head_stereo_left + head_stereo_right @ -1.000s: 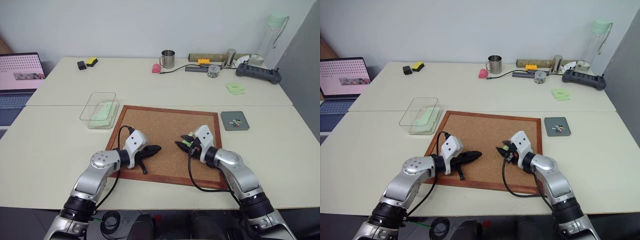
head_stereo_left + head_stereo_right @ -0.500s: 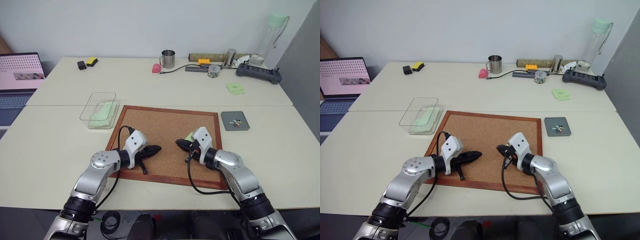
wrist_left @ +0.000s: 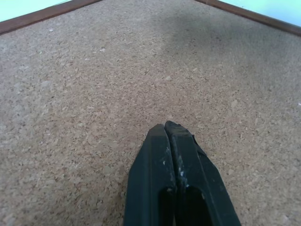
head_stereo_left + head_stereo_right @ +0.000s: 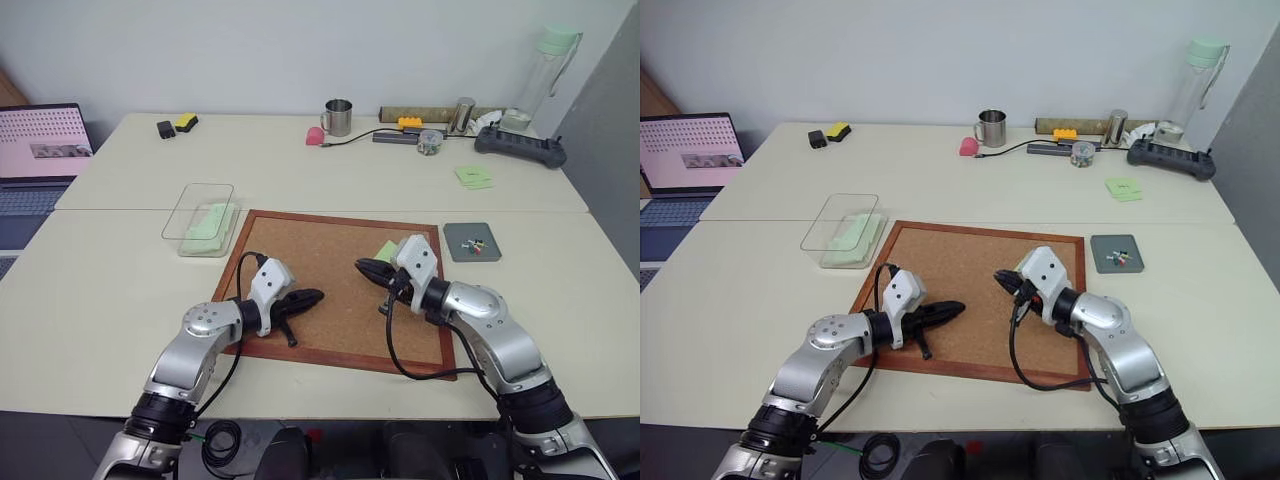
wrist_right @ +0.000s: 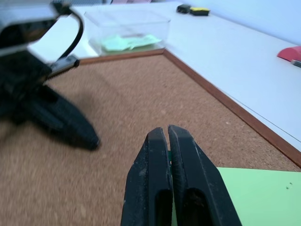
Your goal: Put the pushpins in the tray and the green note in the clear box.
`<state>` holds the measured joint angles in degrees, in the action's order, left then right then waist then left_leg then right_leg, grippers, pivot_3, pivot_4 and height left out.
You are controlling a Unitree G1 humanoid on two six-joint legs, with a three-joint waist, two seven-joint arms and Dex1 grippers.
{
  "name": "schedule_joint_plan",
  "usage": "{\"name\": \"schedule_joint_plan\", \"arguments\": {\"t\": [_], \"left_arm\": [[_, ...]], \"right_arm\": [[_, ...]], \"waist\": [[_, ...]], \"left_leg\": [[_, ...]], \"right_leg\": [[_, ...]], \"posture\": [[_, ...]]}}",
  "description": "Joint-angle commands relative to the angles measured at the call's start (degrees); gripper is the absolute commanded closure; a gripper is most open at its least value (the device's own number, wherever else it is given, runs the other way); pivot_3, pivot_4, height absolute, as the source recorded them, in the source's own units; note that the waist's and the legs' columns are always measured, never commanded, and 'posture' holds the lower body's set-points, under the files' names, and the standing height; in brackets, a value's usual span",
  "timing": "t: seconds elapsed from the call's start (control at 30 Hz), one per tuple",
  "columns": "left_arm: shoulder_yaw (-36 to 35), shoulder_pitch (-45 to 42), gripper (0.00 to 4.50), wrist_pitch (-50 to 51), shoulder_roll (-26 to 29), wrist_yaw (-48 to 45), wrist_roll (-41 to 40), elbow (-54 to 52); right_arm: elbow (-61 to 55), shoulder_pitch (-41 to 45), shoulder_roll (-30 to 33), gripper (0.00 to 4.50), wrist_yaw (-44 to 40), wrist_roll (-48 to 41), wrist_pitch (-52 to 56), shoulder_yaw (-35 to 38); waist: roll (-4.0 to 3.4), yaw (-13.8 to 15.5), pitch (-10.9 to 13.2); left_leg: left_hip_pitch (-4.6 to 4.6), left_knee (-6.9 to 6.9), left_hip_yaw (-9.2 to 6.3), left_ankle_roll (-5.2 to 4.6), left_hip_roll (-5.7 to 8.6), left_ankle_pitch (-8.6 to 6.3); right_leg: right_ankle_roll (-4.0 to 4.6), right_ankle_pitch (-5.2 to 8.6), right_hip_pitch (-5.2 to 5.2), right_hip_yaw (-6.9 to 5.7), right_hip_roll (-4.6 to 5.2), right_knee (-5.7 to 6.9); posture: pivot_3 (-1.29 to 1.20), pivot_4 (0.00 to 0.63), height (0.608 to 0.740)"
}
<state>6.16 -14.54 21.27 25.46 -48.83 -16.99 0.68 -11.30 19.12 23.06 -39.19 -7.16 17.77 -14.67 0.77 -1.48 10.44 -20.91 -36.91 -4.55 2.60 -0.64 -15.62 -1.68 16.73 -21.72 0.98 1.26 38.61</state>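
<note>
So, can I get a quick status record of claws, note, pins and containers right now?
left claw: shut, empty, over the corkboard
right claw: shut, raised over the corkboard, appears to pinch the green note's edge
green note: at the right claw, not yet in the box
clear box: beside the corkboard's far left corner, green paper inside
tray: right of the corkboard
pushpins: several in the tray

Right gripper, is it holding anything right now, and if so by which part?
The right gripper is shut on the green note, pinching it at an edge, the rest of the sheet trailing beneath and beside the fingers above the corkboard.
</note>
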Motion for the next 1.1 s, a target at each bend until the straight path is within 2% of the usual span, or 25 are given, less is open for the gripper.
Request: {"name": "schedule_joint_plan", "arguments": {"t": [0.03,0.1,0.13,0.3,0.33,0.5,0.67,0.7,0.9,1.1], "left_arm": [[-3.76,-1.55,4.03,7.81,-2.65,1.35,-6.95,-0.87],[-6.73,-3.69,3.57,11.94,-4.01,2.17,-11.35,-1.44],[-8.0,-4.67,3.49,13.48,-4.61,2.77,-12.82,-1.47],[-11.33,-8.55,2.56,20.96,-5.8,3.11,-19.45,-1.81],[-11.76,-9.29,2.24,21.89,-6.05,3.19,-20.45,-1.77],[-11.28,-10.43,1.21,27.25,-6.56,1.27,-25.53,-3.11],[-8.92,-9.25,0.14,29.11,-6.99,0.29,-26.51,-4.67],[-8.71,-9.08,0.03,29.09,-7.27,0.42,-26.48,-4.82],[-8.85,-9.1,0.03,32.29,-9.23,0.35,-30.12,-5.98],[-7.11,-8.21,0.03,32.13,-9.51,0.11,-30.04,-7.43]], "right_arm": [[-1.96,1.99,3.9,4.5,-3.67,4.17,-5.82,-2.16],[-0.98,1.95,6.21,4.5,-5.98,5.56,-8.81,-3.2],[-0.46,1.9,7.34,4.5,-7.21,6.14,-10.34,-3.71],[4.12,2.86,13.13,4.5,-13.6,9.05,-21.17,-5.55],[5.07,3.38,13.76,4.5,-14.69,9.26,-22.86,-5.64],[7.92,5.78,14.77,4.5,-19.01,9.33,-28.94,-6.78],[6.31,7.25,13.29,4.5,-21.28,8.65,-31.03,-7.75],[5.76,7.54,13.01,4.5,-21.58,8.59,-31.19,-7.83],[2.91,9.21,11.12,4.5,-22.9,7.95,-30.48,-8.52],[1.24,10.59,8.98,4.5,-23.12,7.98,-29.87,-9.02]], "waist": [[0.03,-0.01,0.03],[0.17,-0.07,0.15],[0.28,-0.05,0.21],[0.4,-0.14,0.29],[0.4,-0.14,0.29],[0.41,-0.28,0.3],[0.41,-0.23,0.31],[0.41,-0.23,0.31],[0.42,-0.15,0.31],[0.42,-0.15,0.31]], "left_leg": [[-0.01,-0.02,0.0,0.0,0.02,0.0],[-0.03,-0.01,-0.01,0.0,0.04,0.0],[-0.1,-0.01,-0.02,0.0,0.03,0.0],[-0.51,-0.02,0.0,0.02,0.04,0.0],[-0.67,-0.05,0.0,0.07,0.04,0.03],[-0.79,-0.03,-0.02,0.3,0.02,0.11],[-0.82,-0.03,-0.05,0.53,0.01,0.2],[-0.82,-0.04,-0.05,0.56,0.0,0.22],[-0.81,-0.06,-0.1,0.75,0.02,0.33],[-0.8,-0.06,-0.14,0.79,0.01,0.35]], "right_leg": [[-0.02,-0.01,-0.01,0.01,0.0,-0.01],[-0.05,-0.03,-0.02,0.03,0.01,-0.04],[-0.05,-0.03,-0.05,0.0,0.01,-0.04],[0.05,-0.1,-0.39,-0.12,-0.04,-0.07],[0.2,-0.19,-0.56,-0.11,-0.03,-0.04],[0.2,-0.18,-0.62,-0.15,-0.02,-0.11],[0.2,-0.18,-0.61,-0.14,-0.01,-0.12],[0.2,-0.18,-0.61,-0.14,0.0,-0.1],[0.2,-0.2,-0.58,-0.14,0.02,-0.04],[0.2,-0.2,-0.58,-0.13,0.01,0.0]], "posture": [[0.0,0.15,0.74],[0.0,0.15,0.74],[0.0,0.15,0.74],[0.0,0.15,0.74],[0.0,0.15,0.74],[0.0,0.15,0.74],[0.0,0.15,0.74],[0.0,0.15,0.74],[0.0,0.15,0.74],[0.0,0.15,0.74]]}}
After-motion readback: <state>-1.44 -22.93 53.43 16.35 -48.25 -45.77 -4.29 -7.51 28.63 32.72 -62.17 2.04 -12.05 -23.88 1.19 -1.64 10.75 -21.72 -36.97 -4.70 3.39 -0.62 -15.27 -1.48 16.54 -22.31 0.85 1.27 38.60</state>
